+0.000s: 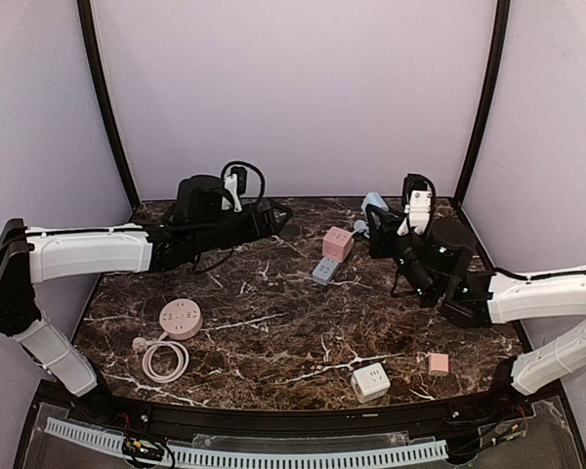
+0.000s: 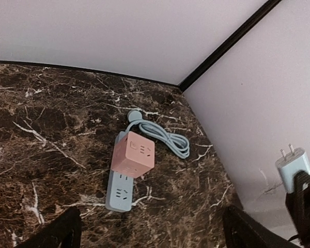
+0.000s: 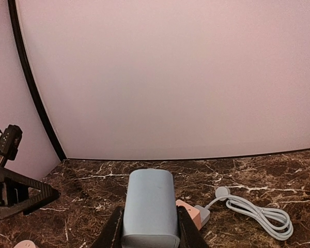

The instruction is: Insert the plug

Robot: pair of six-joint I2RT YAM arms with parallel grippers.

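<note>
Pale blue plug (image 3: 151, 206) at 6 o'clock in right wrist view, clamped between closed-in fingers of right gripper (image 3: 151, 235), prongs hidden here. Pink cube socket (image 2: 134, 154) peeking out just past it at 4 o'clock, sitting on blue power strip (image 2: 119, 194). Left gripper (image 2: 152, 230) spread wide, holding nothing, well apart at 9 o'clock. Likely risk: prongs arriving off-angle, shoving the unbraced cube and strip sideways instead of seating.

Dark marble-look tabletop (image 1: 273, 342), polished and veined, catching a soft sheen; pink socket cube (image 2: 133, 154) is matt plastic; the pale-blue charger (image 3: 150, 206) smooth, satin plastic (its prongs (image 2: 283, 153) bare metal).
</note>
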